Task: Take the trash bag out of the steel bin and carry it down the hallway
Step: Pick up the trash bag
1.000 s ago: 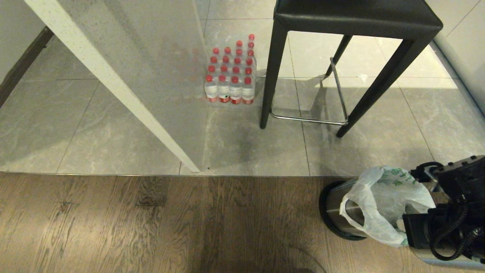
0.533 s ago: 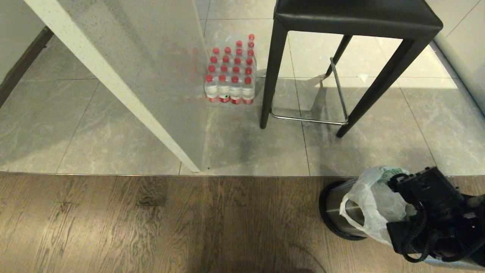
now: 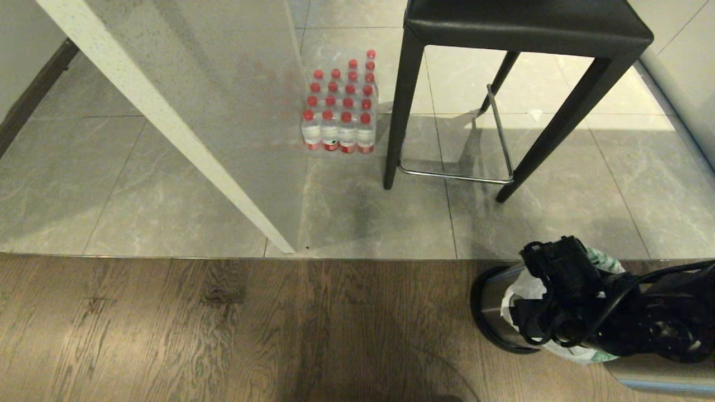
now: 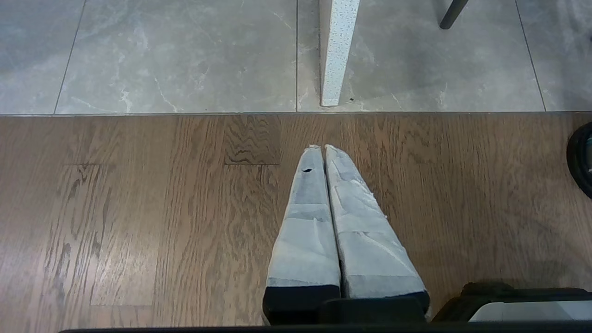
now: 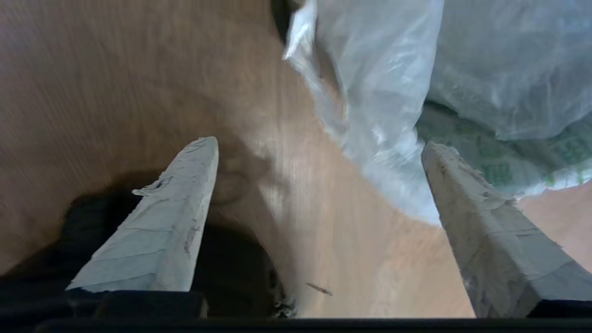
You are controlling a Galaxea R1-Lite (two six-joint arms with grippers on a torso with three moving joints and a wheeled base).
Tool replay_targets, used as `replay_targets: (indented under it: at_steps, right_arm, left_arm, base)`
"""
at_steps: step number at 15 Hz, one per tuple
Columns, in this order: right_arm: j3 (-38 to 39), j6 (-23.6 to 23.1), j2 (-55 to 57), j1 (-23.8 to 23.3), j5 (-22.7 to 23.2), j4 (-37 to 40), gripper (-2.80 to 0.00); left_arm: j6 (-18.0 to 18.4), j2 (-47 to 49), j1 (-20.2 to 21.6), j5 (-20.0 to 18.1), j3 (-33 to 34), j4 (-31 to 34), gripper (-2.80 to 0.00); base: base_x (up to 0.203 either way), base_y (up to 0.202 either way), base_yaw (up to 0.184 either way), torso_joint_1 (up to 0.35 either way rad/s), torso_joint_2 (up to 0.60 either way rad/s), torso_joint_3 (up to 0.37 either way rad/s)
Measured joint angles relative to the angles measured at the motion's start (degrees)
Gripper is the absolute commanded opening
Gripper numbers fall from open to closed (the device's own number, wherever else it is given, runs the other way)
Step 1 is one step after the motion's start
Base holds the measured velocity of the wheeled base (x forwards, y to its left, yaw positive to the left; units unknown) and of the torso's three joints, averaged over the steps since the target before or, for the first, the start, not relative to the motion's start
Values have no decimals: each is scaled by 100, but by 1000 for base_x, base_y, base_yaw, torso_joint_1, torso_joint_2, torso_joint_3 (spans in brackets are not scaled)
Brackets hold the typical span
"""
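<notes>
The steel bin (image 3: 487, 304) stands on the wood floor at the lower right, the thin white trash bag (image 3: 524, 289) with green print bulging out of it. My right arm (image 3: 642, 324) reaches in from the right and covers most of the bag. My right gripper (image 5: 319, 141) is open, pointing down beside the bag (image 5: 384, 92); bag plastic lies against one finger (image 5: 467, 208) and both plastic and floor show between the two. My left gripper (image 4: 322, 147) is shut and empty over the wood planks. The hallway's grey tiles (image 3: 139, 184) begin beyond the planks.
A black stool (image 3: 525, 22) with a steel footrest stands on the tiles just beyond the bin. A pack of red-capped water bottles (image 3: 341, 111) sits beside a white speckled panel (image 3: 167, 123) that slants across the tiles. Dark wood planks (image 3: 223, 329) fill the foreground.
My right arm has swung in from the right edge to over the bin and now hides most of the bag. The bin and bag have stayed in place.
</notes>
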Motion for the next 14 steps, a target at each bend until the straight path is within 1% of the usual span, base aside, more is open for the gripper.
replay_targets:
  at_steps: [3,6,7,14]
  right_arm:
    - [-50,-227,234,-169,-71,-26,0]
    - [-91,-265,288,-393,-121,-22,0]
    - [-101,-266,296,-450,-123,-25,-280]
    - [-122,-303,418,-547,-111,-47,-280]
  left_arm:
    - [0,0,0,0,0,2,-280]
    - [0,0,0,0,0,0,-280]
    - [2,0,0,0,0,0,-280]
    - [0,0,0,-2,0,0,-280]
  base:
    - [0,0,0,0,0,0]
    - [0,0,0,0,0,0]
    - [0,0,0,0,0,0]
    - [0,0,0,0,0,0]
